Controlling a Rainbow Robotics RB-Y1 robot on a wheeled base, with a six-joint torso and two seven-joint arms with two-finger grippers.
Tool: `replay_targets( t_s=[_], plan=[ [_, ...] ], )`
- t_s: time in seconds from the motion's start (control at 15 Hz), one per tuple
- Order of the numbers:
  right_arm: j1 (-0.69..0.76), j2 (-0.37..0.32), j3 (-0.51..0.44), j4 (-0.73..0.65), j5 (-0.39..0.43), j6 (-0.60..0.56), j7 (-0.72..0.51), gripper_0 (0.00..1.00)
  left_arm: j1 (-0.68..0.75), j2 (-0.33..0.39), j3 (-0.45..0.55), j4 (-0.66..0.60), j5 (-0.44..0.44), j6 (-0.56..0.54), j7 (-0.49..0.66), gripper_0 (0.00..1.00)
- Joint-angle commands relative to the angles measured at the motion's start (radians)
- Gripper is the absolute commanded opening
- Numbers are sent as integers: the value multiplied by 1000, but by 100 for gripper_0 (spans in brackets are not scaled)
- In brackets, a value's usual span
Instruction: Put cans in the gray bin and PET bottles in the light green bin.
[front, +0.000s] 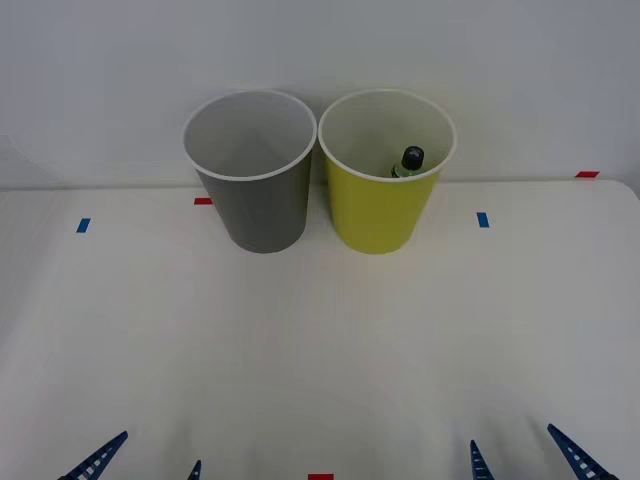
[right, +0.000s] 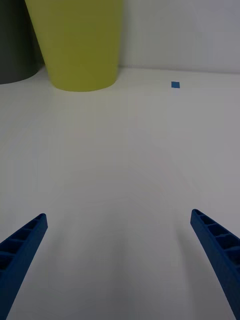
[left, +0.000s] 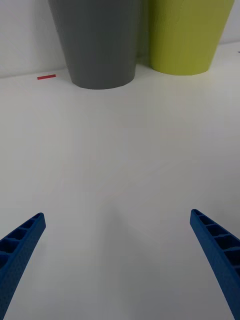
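Standing side by side at the far middle of the white counter (front: 320, 340), the gray bin (front: 255, 190) and the green bin (front: 385, 195) are both upright, close together, the gray one on the robot's left. Whether their rims touch I cannot tell. A bottle (front: 410, 163) sits inside the green bin, leaning against its near wall, with only its black cap and a bit of green below it visible over the rim. The gray bin's visible inside is pale and bare.

Both arms are parked at the near edge of the counter, well apart from the bins. The left tool (front: 145, 460) has its blue ribbed fingers (left: 20, 245) spread wide with nothing between them. The right tool (front: 525, 455) is likewise spread wide and holds nothing; its fingers (right: 217, 245) frame bare counter.

Small blue tape marks (front: 483, 219) and red tape marks (front: 203, 201) lie on the counter near the bins, and another red mark (front: 320, 477) lies at the near edge between the tools.
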Motion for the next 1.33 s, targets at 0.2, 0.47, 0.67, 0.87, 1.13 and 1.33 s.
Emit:
replay_targets(
  t_s=[0.2,0.47,0.67,0.87,1.13,1.33],
  plan=[
    [0,0,0,0,0,0,0,100,0,0,0,0,0,0,0,100],
    [0,0,0,0,0,0,0,100,0,0,0,0,0,0,0,100],
    [0,0,0,0,0,0,0,100,0,0,0,0,0,0,0,100],
    [0,0,0,0,0,0,0,100,0,0,0,0,0,0,0,100],
    [0,0,0,0,0,0,0,100,0,0,0,0,0,0,0,100],
    [0,0,0,0,0,0,0,100,0,0,0,0,0,0,0,100]
  ],
)
